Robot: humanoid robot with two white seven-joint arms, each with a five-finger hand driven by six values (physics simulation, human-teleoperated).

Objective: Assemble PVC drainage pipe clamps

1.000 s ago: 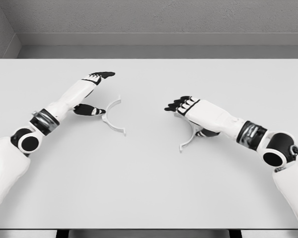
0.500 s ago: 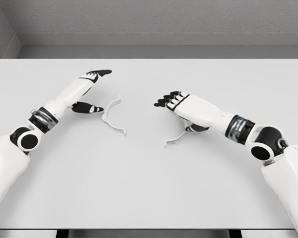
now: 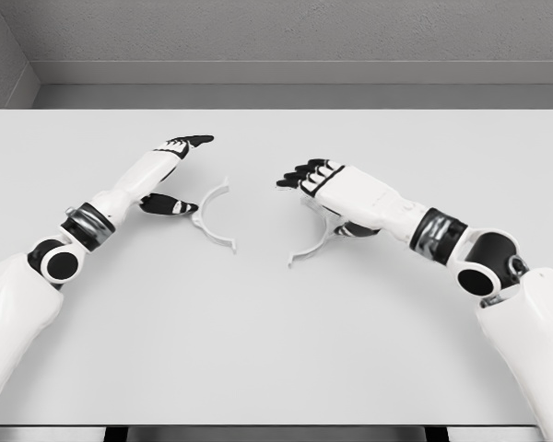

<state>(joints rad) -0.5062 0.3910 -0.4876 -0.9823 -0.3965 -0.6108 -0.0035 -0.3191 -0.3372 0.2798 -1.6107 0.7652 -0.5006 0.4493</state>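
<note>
Right hand [image 3: 324,184] draped over right clamp half [image 3: 311,247], grip unclear. Left hand [image 3: 170,175] open, left clamp half [image 3: 212,219] just beside thumb. Risk: halves colliding crooked, skidding across table [image 3: 276,350].

Bright, even, diffuse light fills the scene, with no visible source. The pale desk [image 3: 276,350] shows almost uniformly, without glare or hot spots. Shadows are very faint: only soft, small dark patches directly beneath the arms. The render is sharp from near edge to far wall, with no blur or edge distortion.
</note>
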